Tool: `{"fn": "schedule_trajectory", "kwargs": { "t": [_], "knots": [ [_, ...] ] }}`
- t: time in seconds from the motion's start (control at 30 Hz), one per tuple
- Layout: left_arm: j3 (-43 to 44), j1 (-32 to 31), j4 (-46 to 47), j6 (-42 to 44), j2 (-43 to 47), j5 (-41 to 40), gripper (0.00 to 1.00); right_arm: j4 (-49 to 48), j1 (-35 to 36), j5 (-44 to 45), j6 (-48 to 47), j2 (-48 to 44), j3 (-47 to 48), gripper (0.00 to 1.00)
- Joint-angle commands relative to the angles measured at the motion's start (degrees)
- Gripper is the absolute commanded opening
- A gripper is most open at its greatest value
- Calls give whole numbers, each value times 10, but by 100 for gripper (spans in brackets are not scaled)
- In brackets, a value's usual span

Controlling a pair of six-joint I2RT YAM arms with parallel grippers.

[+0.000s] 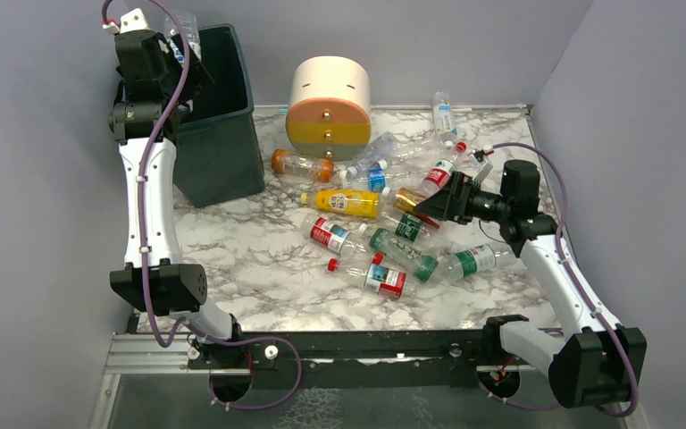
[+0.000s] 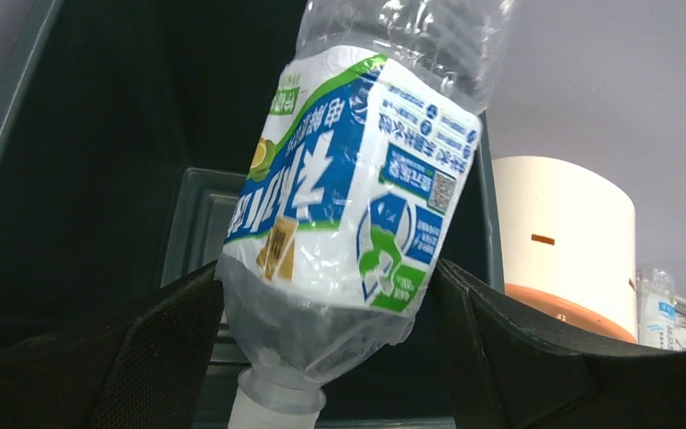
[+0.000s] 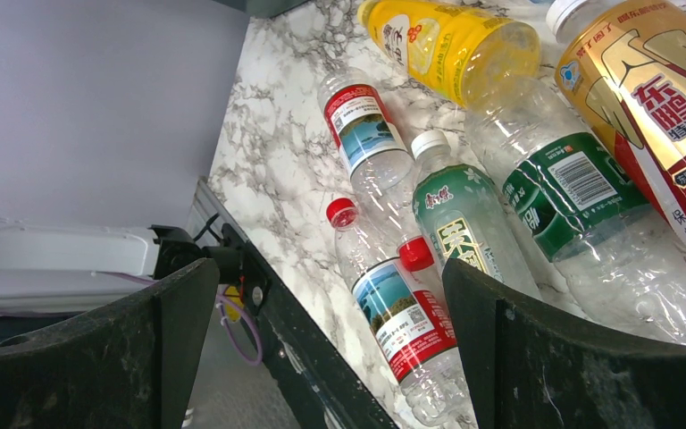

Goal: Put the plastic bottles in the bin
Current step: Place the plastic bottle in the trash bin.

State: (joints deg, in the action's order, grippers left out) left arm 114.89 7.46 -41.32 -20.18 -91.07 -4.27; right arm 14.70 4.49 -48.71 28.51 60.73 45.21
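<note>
Across the grey-veined white marble-patterned table (image 1: pixel 259 268), a scatter of small plastic bottles (image 1: pixel 402 253), mostly right of centre. At the far left corner, the tall dark green-grey rectangular plastic bin (image 1: pixel 223 152), mouth open upward. Just right of it, against the back wall, the round cream, orange and yellow drawer unit (image 1: pixel 328 107), apart from the drop.

Raised above the bin's left rim, the left gripper (image 2: pixel 326 281), jaws parted fairly wide either side of a crumpled clear plastic bottle with a blue, white and green label (image 2: pixel 348 170). Bottle tilted off upright, cap end down, long axis aimed into the bin's dark interior directly below. Still held, with both black fingers (image 2: pixel 170 349) right at the bottle's sides. Probably needed next: only a release, with nothing between bottle and bin.

Over the pile at the right, the right gripper (image 1: pixel 433 198), spread wide and empty. Beneath and ahead of it, lying flat and crowded together: a gold-and-red bottle (image 3: pixel 661 98), a yellow bottle (image 3: pixel 451 45), a clear bottle with a dark green label (image 3: pixel 572 188), a white-capped bottle with a green label (image 3: pixel 464 223), a red-capped clear bottle with a red label (image 3: pixel 402 313). Nearer arm for all of these: the right. Likely hazard: neighbours touching, little room for fingers.
</note>
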Motion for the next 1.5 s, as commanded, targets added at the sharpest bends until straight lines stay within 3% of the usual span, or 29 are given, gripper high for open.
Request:
{"fn": "schedule_trajectory", "kwargs": {
  "t": [0.0, 0.3, 0.43, 0.53, 1.0, 1.47],
  "knots": [
    [9, 5, 19, 9, 5, 2, 87, -7, -2, -14, 1, -3, -4, 99],
    [8, 5, 18, 12, 5, 3, 90, -6, -2, -15, 0, 2, 0, 99],
    [4, 5, 19, -2, 12, 50, 91, -8, -2, -15, 1, 5, 1, 99],
    [-9, -5, 19, -13, 20, 106, 99, -8, -2, -13, 0, 6, 4, 99],
    [-133, -204, 15, -24, 112, 78, 99, 4, -2, 0, -5, 14, 23, 99],
    [-440, -387, 73, -141, 220, 41, 99, 20, -2, 23, -9, 4, 28, 99]
  ]
}}
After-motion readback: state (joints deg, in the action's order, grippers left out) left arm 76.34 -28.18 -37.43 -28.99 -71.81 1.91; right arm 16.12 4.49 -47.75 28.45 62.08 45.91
